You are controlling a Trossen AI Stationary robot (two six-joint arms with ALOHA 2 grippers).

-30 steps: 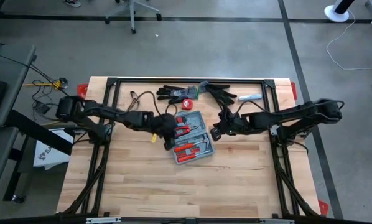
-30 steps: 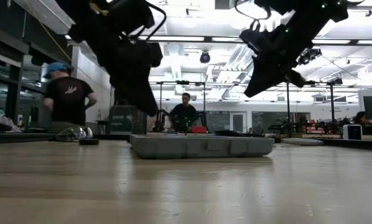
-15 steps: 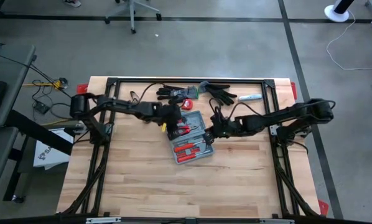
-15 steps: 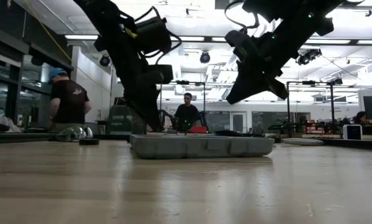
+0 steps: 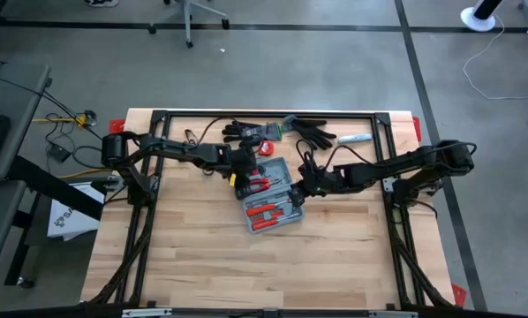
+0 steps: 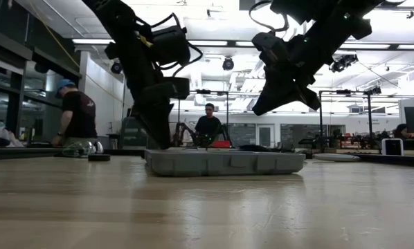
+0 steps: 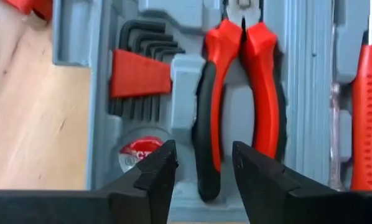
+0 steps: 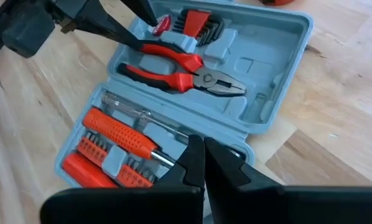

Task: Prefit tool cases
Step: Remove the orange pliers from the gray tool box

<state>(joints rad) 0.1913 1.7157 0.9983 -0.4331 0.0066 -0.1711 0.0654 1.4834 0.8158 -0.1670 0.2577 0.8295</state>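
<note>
Tool case point(image 5: 271, 196) lies open mid-table, w/ pliers point(image 7: 239, 93), hex keys point(image 7: 139, 68) & screwdriver point(image 8: 117, 134) seated. Left gripper point(image 7: 201, 165) hangs over the pliers' handles, jaws parted, holding nothing. Right gripper point(image 8: 201, 163) beside the case, jaws shut, empty. Looks mostly fitted; a few recesses bare.

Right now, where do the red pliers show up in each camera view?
High view: pliers in the case's upper half, beside the left gripper.
Low view: not visible; the case wall hides them.
Left wrist view: pliers at centre, past the open jaws.
Right wrist view: pliers at upper middle.
Shared landmark: the grey-blue case.
</note>
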